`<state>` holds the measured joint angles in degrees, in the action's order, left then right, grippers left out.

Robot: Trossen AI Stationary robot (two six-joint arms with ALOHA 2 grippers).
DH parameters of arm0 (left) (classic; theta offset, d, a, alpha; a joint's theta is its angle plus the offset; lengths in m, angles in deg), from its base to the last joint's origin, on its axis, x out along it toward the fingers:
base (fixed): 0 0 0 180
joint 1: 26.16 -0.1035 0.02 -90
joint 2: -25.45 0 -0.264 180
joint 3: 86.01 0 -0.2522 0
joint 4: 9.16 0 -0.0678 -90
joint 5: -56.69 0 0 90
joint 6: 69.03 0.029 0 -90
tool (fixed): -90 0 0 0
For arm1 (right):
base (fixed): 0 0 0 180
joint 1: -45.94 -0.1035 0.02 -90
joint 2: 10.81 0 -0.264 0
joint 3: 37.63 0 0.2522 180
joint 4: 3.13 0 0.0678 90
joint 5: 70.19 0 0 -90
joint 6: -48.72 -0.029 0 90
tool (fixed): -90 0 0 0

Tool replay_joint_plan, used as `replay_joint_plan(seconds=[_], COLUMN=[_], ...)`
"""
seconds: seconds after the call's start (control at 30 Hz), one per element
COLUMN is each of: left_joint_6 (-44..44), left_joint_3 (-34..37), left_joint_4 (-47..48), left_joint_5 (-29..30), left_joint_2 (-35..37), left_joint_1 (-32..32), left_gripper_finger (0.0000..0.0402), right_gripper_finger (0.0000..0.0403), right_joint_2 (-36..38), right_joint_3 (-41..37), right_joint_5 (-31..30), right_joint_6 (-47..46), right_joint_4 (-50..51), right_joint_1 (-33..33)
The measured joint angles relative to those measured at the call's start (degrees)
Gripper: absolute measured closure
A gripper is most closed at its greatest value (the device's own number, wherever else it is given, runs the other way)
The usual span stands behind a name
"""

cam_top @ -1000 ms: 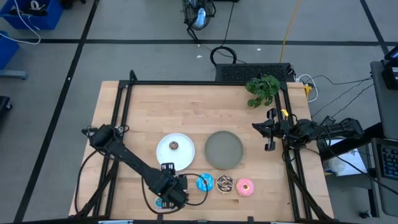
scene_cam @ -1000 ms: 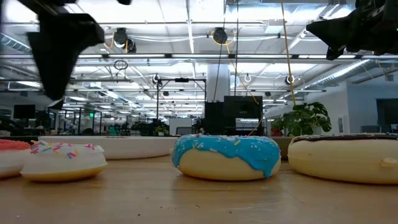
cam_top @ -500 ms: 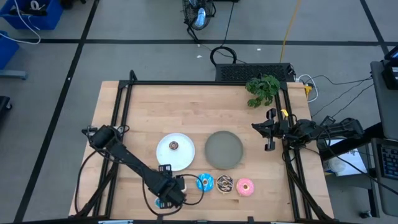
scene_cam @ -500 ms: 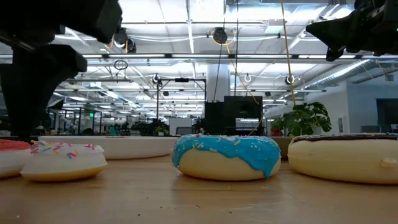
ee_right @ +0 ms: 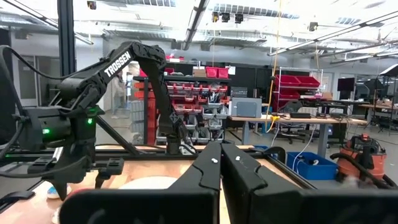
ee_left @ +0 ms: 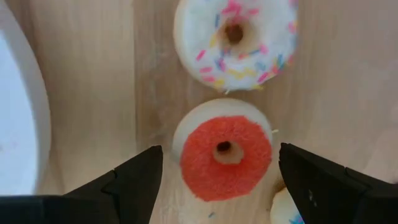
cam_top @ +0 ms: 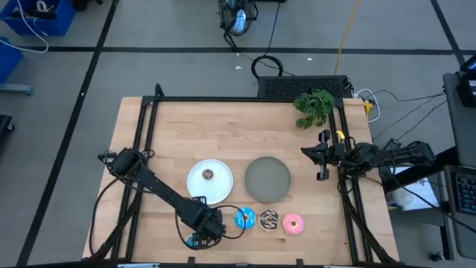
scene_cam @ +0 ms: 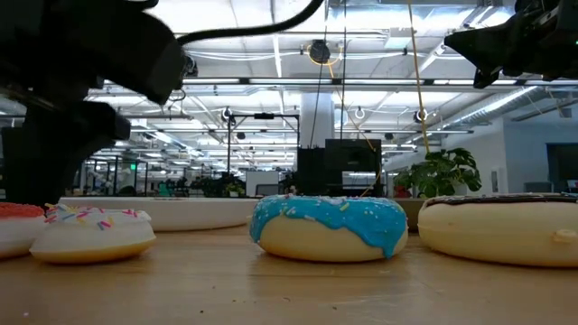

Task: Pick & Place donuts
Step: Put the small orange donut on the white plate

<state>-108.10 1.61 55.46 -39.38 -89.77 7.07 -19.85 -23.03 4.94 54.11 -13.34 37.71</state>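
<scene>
Nearest the table's front edge, the left gripper (ee_left: 214,180) was seen lowered over the red donut (ee_left: 226,157), jaws spread wide to either side of it, nothing yet held. Just beyond it lay the whitish-pink donut (ee_left: 235,42), sprinkled, and a sliver of the light blue donut (ee_left: 287,208) was glimpsed at one finger. The step in hand was judged to be the approach to a pick; the next move would call for a short final descent and a squeeze centred on the ring, without nudging its neighbours.

Along the front edge the larger blue donut (cam_top: 245,218), the brown sprinkled donut (cam_top: 268,219) and the pink icing donut (cam_top: 293,223) were lined up toward the right. Farther in, the white plate (cam_top: 197,186) carried what was probably the tiny brown donut (cam_top: 209,174); the grey plate (cam_top: 268,179) sat beside it. At the right edge the right gripper (cam_top: 321,156) was parked, fingers pressed together.

Against a second earlier, the left gripper had been dropped lower.
</scene>
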Motion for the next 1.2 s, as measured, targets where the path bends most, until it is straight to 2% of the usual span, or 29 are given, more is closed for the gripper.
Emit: replay_joint_plan(seconds=[0.37, 0.7, 0.97, 1.2], left_joint_6=[1.91, 4.37, 5.57, 6.27], left_joint_3=[1.17, 1.19, 0.79, -1.19], left_joint_4=[-2.13, -4.94, -3.52, 1.40], left_joint_5=[0.67, 1.12, -2.08, -1.26], left_joint_2=[0.11, 0.11, 0.09, 3.72], left_joint_1=[-0.11, -0.11, -0.28, -0.94], left_gripper_finger=[0.0092, 0.0179, 0.0246, 0.0269], right_gripper_finger=[0.0403, 0.0403, 0.0403, 0.0403], right_joint_2=[0.00, 0.00, 0.00, 0.00], right_joint_3=[0.00, 0.00, 0.00, 0.00], right_joint_5=[-0.03, -0.03, -0.04, -0.04], right_joint_6=[0.37, 0.28, 0.39, 0.42], right_joint_4=[-0.20, -0.20, -0.20, -0.19], right_joint_1=[0.00, 0.00, 0.00, 0.00])
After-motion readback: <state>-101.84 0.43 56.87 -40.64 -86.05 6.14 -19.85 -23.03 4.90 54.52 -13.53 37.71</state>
